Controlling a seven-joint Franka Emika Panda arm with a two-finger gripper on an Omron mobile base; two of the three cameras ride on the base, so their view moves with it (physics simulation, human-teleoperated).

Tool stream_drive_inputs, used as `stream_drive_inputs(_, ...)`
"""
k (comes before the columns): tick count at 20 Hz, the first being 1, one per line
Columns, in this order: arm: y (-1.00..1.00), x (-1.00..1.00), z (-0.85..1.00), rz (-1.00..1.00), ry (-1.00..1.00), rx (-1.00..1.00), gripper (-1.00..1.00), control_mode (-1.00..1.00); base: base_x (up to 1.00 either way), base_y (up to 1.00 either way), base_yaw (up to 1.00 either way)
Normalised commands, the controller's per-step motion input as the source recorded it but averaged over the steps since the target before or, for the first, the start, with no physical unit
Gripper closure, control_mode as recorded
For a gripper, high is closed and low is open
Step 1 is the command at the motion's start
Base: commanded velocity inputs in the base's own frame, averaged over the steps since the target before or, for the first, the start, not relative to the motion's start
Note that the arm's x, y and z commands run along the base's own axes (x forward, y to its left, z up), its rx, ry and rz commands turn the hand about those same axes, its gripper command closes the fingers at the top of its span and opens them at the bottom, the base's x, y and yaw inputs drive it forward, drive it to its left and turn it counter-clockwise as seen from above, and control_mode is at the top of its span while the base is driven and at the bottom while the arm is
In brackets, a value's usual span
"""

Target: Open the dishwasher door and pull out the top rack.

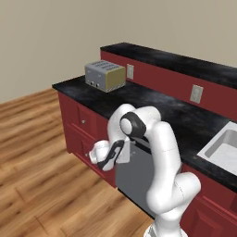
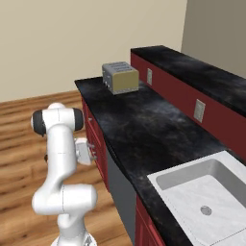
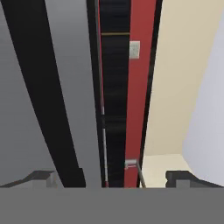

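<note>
Looking along the claw: two small dark fingertips are seen at the bottom of the hand view, set wide apart; nothing is held between them
Claw (image 3: 111,177): spread open; pointed along a grey panel and a black band
Claw in the left base view (image 1: 95,155): carried low in front of the cabinet fronts, at the left edge of the dishwasher door; whether it touches the door cannot be told
Dishwasher door (image 1: 136,173): flat, smooth grey panel under the counter, closed flush with the fronts beside it; partly hidden by the arm; in the hand view it is seen as a broad grey face (image 3: 19,109)
Cabinet fronts (image 1: 78,122): glossy red, panelled, with small knobs
Counter (image 2: 139,129): black, mottled, stone-like, long and flat
Toaster (image 1: 105,75): boxy, silver with a tan side; set at the far end of the counter
Sink (image 2: 202,202): white rectangular basin, recessed in the counter
Outlets (image 1: 196,93): pale plates on the red back wall
Floor (image 1: 32,176): wooden planks, streaked grain
</note>
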Motion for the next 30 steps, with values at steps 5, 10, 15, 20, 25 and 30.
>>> stream_drive_inputs(5, -0.23, 0.01, -0.03, 0.29, -0.06, 0.0, -1.0, -1.0, 0.0, 0.0, 0.0)
stream_drive_inputs(10, -0.22, 0.15, -0.01, 0.21, -0.03, 0.0, -1.0, -1.0, 0.0, 0.0, 0.0)
stream_drive_inputs(15, -0.07, 0.19, -0.05, 0.11, 0.0, 0.0, -1.0, -1.0, 0.0, 0.0, 0.0)
stream_drive_inputs(20, 0.0, 0.14, -0.1, 0.07, 0.0, 0.0, -1.0, -1.0, 0.0, 0.0, 0.0)
stream_drive_inputs(25, 0.0, 0.18, -0.23, 0.04, 0.0, 0.0, -1.0, -1.0, 0.0, 0.0, 0.0)
stream_drive_inputs(30, 0.0, 0.23, -0.24, 0.01, 0.0, 0.0, -1.0, -1.0, 0.0, 0.0, 0.0)
